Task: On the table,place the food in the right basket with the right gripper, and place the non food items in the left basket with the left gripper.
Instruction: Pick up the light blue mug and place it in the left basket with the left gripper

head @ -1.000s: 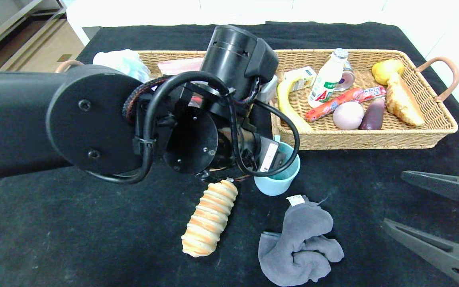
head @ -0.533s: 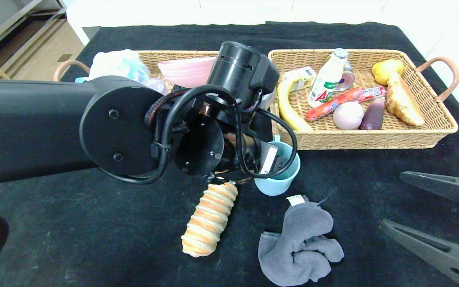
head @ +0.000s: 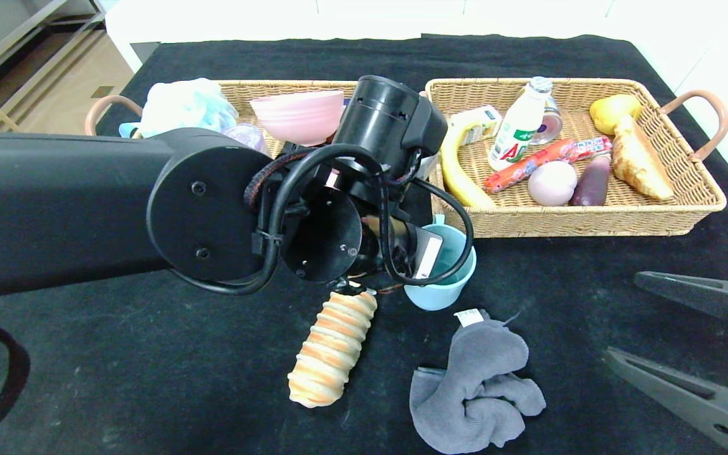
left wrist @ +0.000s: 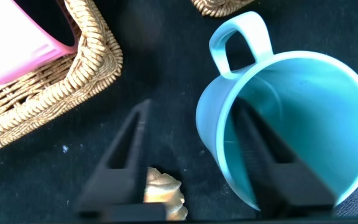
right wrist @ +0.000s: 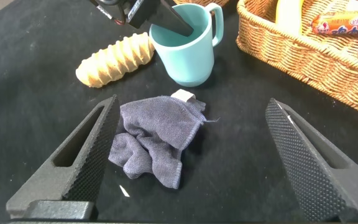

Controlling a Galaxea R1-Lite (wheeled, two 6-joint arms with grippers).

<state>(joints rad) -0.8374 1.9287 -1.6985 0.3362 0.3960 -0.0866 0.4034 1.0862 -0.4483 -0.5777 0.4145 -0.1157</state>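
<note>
A light blue cup (head: 449,287) stands upright in front of the gap between the two baskets. My left gripper (left wrist: 191,109) straddles the cup's (left wrist: 291,87) wall, one finger inside and the other outside, still a gap away from the wall. In the head view my own wrist hides those fingers. A ridged bread roll (head: 332,344) lies just beside the cup. Nearer the front lies a crumpled grey cloth (head: 474,385). My right gripper (head: 686,341) hangs open at the front right, with the cloth (right wrist: 154,140) lying ahead of it, apart.
The left basket (head: 244,88) holds a pink bowl (head: 297,114) and a pale blue bundle (head: 181,104). The right basket (head: 579,218) holds a banana (head: 455,167), a bottle (head: 519,126), a sausage and other foods. The left arm hides much of the table's left.
My left arm has shifted right and down onto the cup, uncovering the pink bowl. The right gripper, roll and cloth have not moved.
</note>
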